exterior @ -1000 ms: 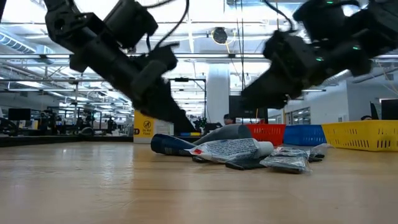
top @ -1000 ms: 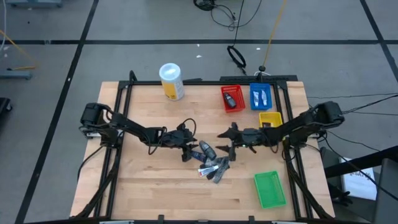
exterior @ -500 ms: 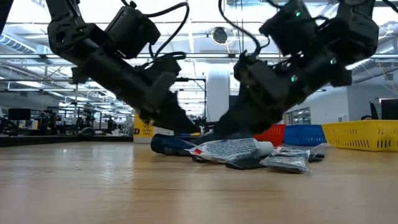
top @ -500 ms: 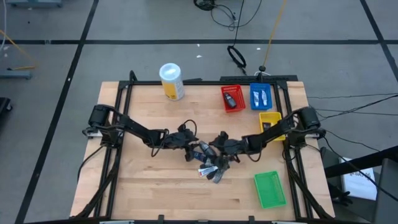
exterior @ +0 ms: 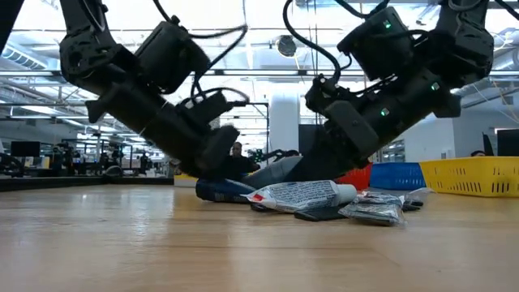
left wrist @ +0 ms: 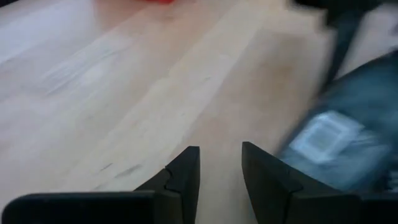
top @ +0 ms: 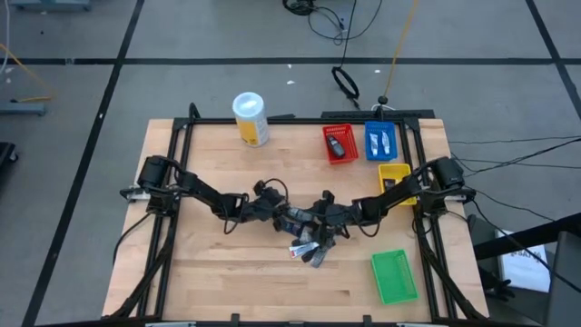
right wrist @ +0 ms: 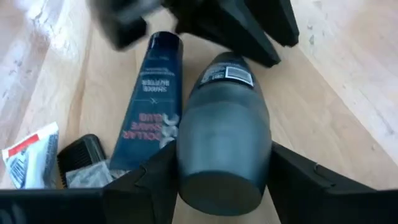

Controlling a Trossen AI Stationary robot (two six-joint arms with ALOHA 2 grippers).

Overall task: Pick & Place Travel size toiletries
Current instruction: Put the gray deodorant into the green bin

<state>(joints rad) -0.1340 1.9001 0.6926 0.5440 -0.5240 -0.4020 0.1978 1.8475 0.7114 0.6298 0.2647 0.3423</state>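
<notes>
At table centre, right fingers [right wrist: 217, 186] straddle grey bottle [right wrist: 224, 137], wide; left fingers [left wrist: 219, 171] narrow, empty.

Blurred dark blue tube [left wrist: 348, 124] cut off at the left wrist frame's edge, grey bottle's [right wrist: 224, 130] label unreadable (base cropped), red bin's [top: 339, 143] contents indistinct

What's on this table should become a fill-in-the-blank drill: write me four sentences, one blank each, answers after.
1. The bin right beside the red bin is ___.
2. The right end effector is down over the ___ bottle.
3. The white canister carries a ___ label.
4. The left end effector meets the right one at the toiletries in the table's ___.

Missing words: blue; grey; yellow; middle.
</notes>
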